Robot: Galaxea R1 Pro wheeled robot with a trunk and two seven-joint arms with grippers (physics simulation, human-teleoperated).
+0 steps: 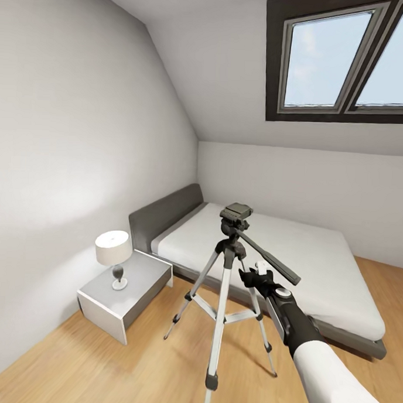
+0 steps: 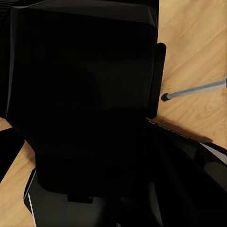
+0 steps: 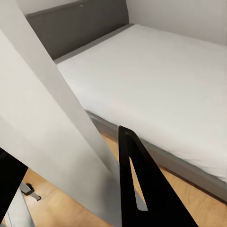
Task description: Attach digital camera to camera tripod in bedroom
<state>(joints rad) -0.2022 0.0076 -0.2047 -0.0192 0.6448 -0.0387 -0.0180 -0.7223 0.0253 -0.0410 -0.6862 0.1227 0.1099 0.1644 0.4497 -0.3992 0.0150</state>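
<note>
The camera tripod stands on the wood floor in front of the bed, silver legs spread, with its black pan head and long handle on top. My right gripper reaches in under the handle, against the tripod's right rear leg. In the right wrist view that silver leg runs very close between a black finger and the other finger at the frame's corner; the grip itself is unclear. A large black shape sits close before the left wrist camera, with a tripod foot beyond it. The digital camera is that large black shape.
A low grey-framed bed with a white mattress lies behind the tripod. A white nightstand with a small lamp stands to the left by the wall. A skylight is set in the sloped ceiling. Wood floor lies in front.
</note>
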